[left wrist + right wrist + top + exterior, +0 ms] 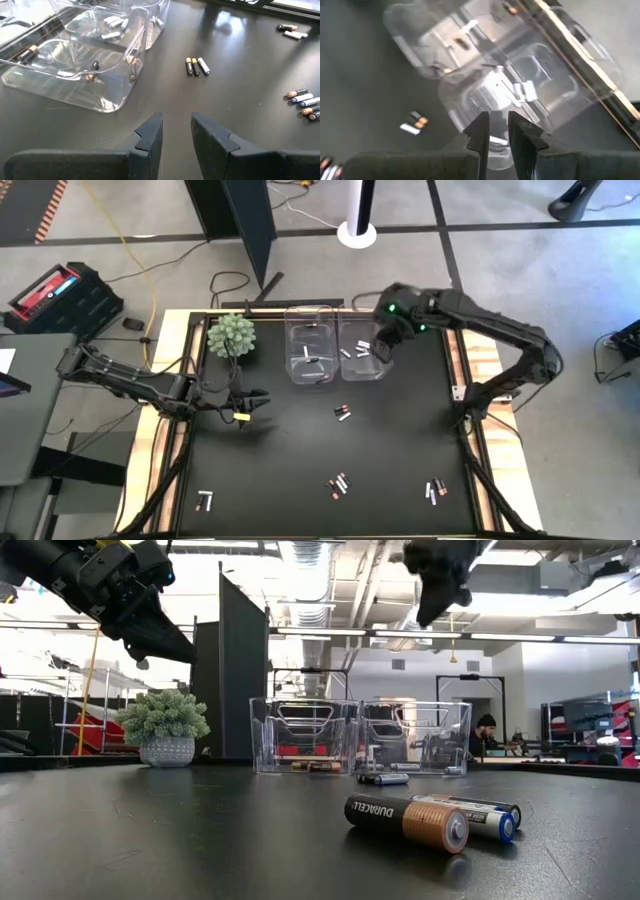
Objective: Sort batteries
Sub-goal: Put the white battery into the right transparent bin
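1. The batteries (341, 413) are tiny cylinders, some dark with copper ends, others white or silver. They lie in small clusters on the black surface (290, 460): one trio near the middle, more groups (338, 485) toward the front edge, and several inside the two clear bins (310, 345).
2. The low view alone shows lettering: a black-and-copper cell (405, 821) marked Duracell lies on its side, touching a blue-tipped one (485, 817).
3. The left wrist view shows the trio (197, 66) as two dark cells beside one white, which the high view leaves too small to tell.
4. The left bin holds dark copper-ended cells (26, 53); the right bin (362, 345) holds white ones (111, 35).
5. The right tool (496, 131) hangs over the right bin, fingers a narrow gap apart, gripping nothing.
6. The left tool (176, 135) waits above the surface's left side near a potted plant (232, 336), released and empty.
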Controlling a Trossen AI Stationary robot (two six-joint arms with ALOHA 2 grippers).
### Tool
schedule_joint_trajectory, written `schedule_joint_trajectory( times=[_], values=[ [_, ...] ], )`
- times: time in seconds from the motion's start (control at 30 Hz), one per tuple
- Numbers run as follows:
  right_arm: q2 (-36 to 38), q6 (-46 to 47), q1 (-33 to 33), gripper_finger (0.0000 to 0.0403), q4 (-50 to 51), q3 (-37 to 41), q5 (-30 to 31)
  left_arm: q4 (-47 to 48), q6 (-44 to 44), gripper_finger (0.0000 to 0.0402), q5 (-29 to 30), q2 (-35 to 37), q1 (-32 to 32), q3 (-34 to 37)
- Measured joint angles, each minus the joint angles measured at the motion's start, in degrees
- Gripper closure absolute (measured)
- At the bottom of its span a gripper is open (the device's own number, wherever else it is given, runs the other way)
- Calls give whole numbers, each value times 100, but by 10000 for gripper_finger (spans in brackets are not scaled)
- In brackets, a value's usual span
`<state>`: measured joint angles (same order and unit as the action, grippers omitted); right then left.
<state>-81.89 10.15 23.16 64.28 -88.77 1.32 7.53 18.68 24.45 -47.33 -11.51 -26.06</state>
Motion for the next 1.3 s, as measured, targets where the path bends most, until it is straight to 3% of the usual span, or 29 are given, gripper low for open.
schedule_joint_trajectory(
  times=[0.23, 0.57, 0.93, 1.3],
  values=[
    [-277, -11, -1073, 313, -95, 0, -2, 0, -2, 304, -1, 0, 0, 0],
    [-1704, -250, -2090, 313, -346, 2, 0, 45, -2, 304, -4, -2, 0, 0],
    [-2986, -464, -2677, 315, -522, 2, 9, 96, -2, 304, -58, -2, 0, 2],
    [-3483, -914, -2967, 315, -947, 4, 74, 129, -44, 304, -149, -2, 0, 4]
  ],
)
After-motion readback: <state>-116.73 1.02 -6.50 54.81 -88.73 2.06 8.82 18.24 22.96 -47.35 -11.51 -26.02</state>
